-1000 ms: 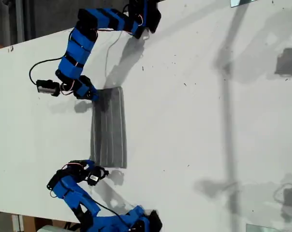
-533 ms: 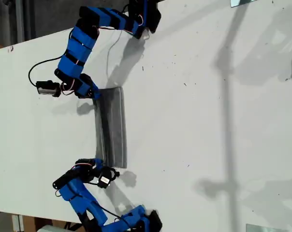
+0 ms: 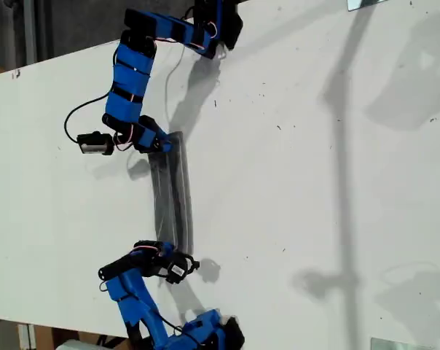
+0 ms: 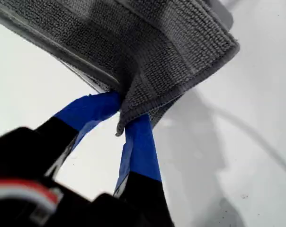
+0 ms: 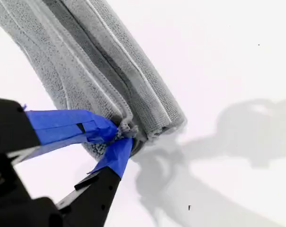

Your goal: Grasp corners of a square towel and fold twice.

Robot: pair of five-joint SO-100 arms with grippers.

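Exterior view: towel [image 3: 172, 191] a narrow folded strip between both arms | first gripper [image 4: 125, 120] and second gripper [image 5: 120, 135] each pinch a corner, lifted | second fold apparently underway, unfinished.

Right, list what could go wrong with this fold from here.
Both end effectors pinch only the towel's thin edge: my first end effector holds a small bunched corner that might slip out mid-carry. My second end effector grips several layers, so one could drop free. The lifted edges might also land uneven, skewing the fold.
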